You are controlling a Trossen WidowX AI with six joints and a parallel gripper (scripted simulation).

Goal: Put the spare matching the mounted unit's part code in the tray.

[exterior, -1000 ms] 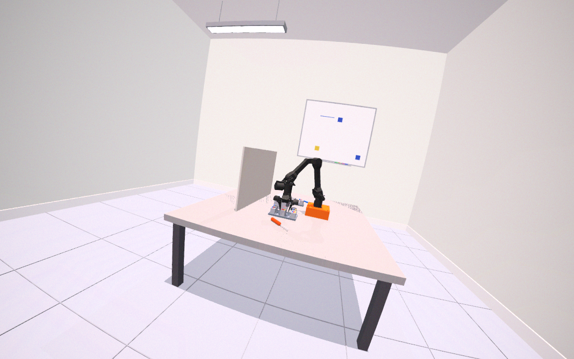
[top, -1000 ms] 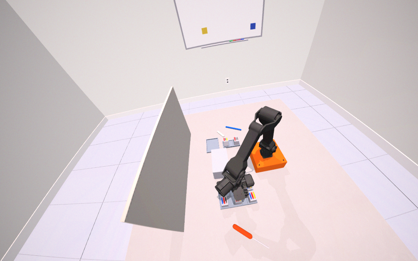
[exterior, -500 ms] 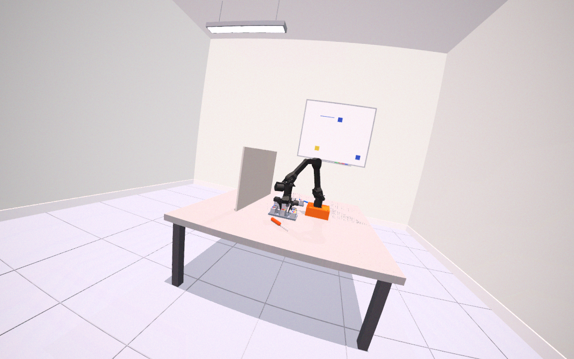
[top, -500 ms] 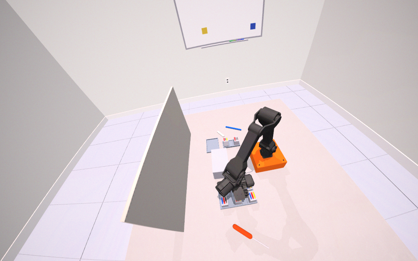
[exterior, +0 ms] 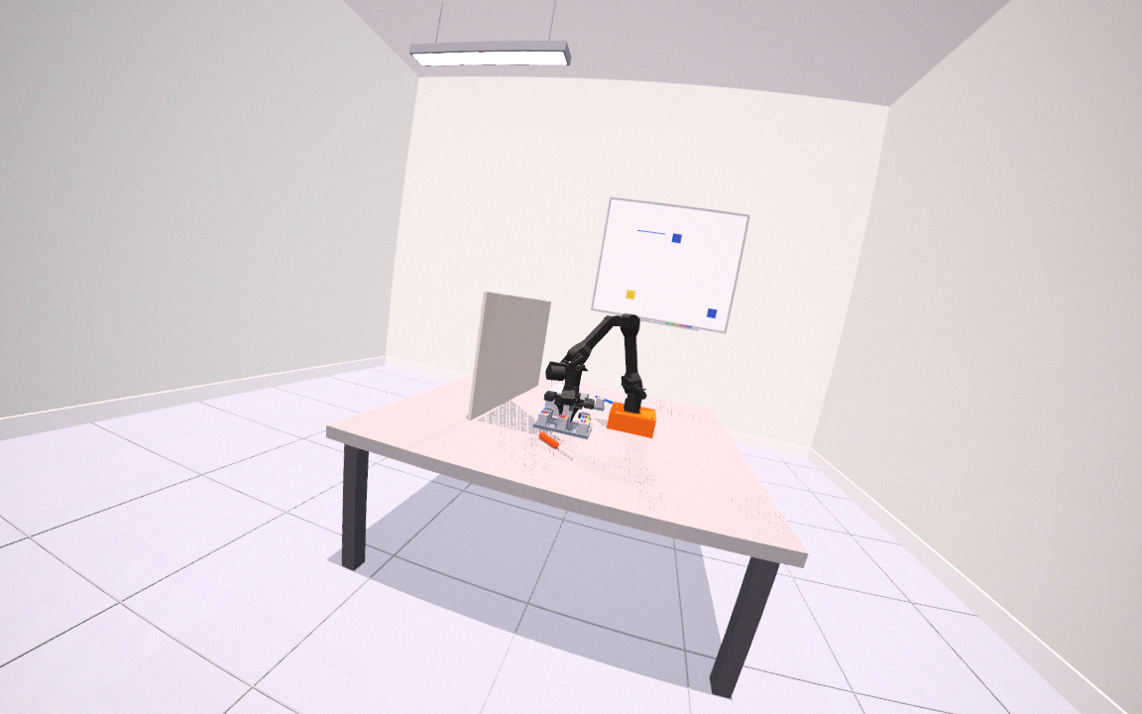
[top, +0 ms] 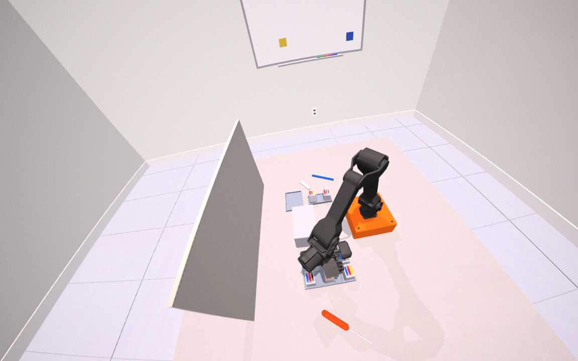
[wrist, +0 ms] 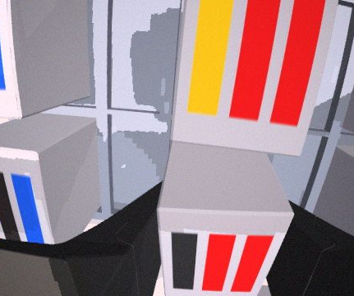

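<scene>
My gripper (top: 332,265) (exterior: 569,409) (wrist: 210,190) is shut on the spare with black, red and red bars (wrist: 220,263), one black finger on each side of it. The spare stands low at the rack (top: 338,282) (wrist: 144,164); whether it touches the rack floor is hidden. A spare with yellow, red and red bars (wrist: 250,62) stands just beyond it. A yellow, black and blue one (wrist: 8,205) is at the back right corner. A blue, red and black one (top: 310,279) and a blue, red and yellow one (top: 349,271) stand at the front corners. The shallow tray (top: 293,201) is empty.
A white box (top: 303,220) stands between the rack and the tray. A small holder (top: 319,199) beside the tray bears two striped blocks. A tall grey panel (top: 224,233) (exterior: 509,355) rises at the left. A screwdriver (top: 335,320) (exterior: 548,439) lies in front.
</scene>
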